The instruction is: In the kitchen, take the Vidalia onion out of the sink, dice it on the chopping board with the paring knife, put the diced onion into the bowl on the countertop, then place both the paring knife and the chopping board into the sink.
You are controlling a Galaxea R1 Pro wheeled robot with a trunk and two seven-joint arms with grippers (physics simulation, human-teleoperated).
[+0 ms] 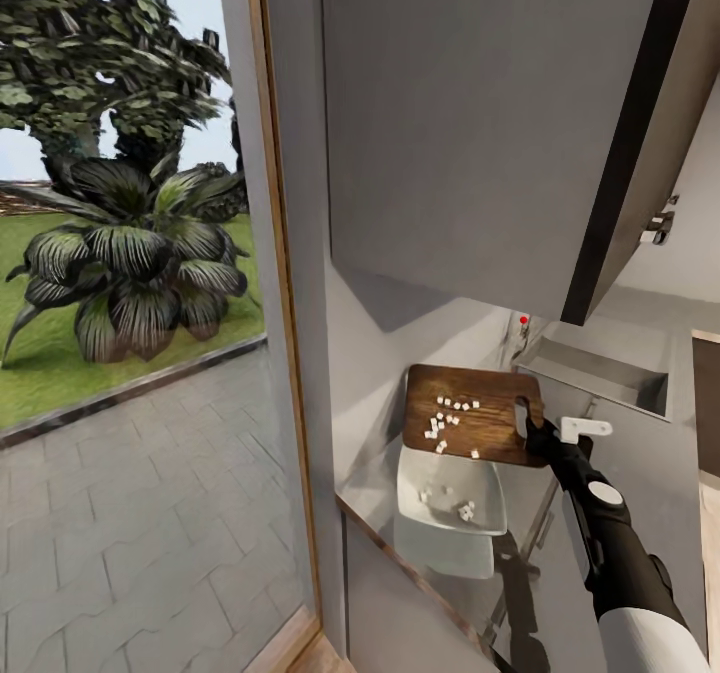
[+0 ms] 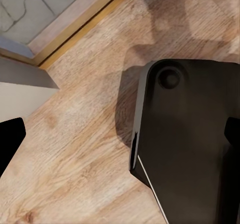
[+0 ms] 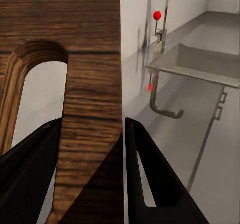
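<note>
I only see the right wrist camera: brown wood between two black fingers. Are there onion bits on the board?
Observer: Yes, white onion pieces lie on the chopping board, which the right gripper holds tilted.
Operator: Are any in the bowl?
Observer: A few lie in the bowl, below the board's low edge.
Operator: And my other hand?
Observer: The left gripper's fingers are spread over wooden floor, holding nothing.

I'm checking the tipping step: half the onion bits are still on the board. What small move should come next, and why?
Probably tilt the chopping board a little steeper over the bowl. The right gripper clamps its handle end, many onion pieces lie on the wood, and only a few are in the bowl below.
</note>
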